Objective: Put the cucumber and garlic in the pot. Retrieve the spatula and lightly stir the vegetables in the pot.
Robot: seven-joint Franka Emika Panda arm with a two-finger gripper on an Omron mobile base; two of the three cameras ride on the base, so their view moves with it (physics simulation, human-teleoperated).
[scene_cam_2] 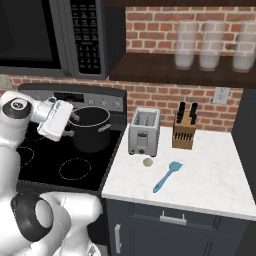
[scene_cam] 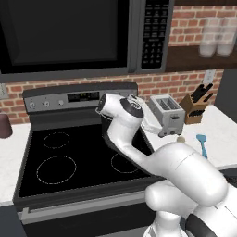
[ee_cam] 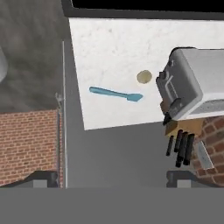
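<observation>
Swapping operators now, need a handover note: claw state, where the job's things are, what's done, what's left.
Claw: open, holding nothing, up by the pot over the stove.
Pot: on the back right burner; its inside can't be seen.
Garlic: on the counter just in front of the toaster.
Spatula: blue, flat on the counter right of the garlic, untouched.
Cucumber: can't place it; may already be in the pot, check.
Left: garlic into the pot, fetch the spatula, stir lightly.
</observation>
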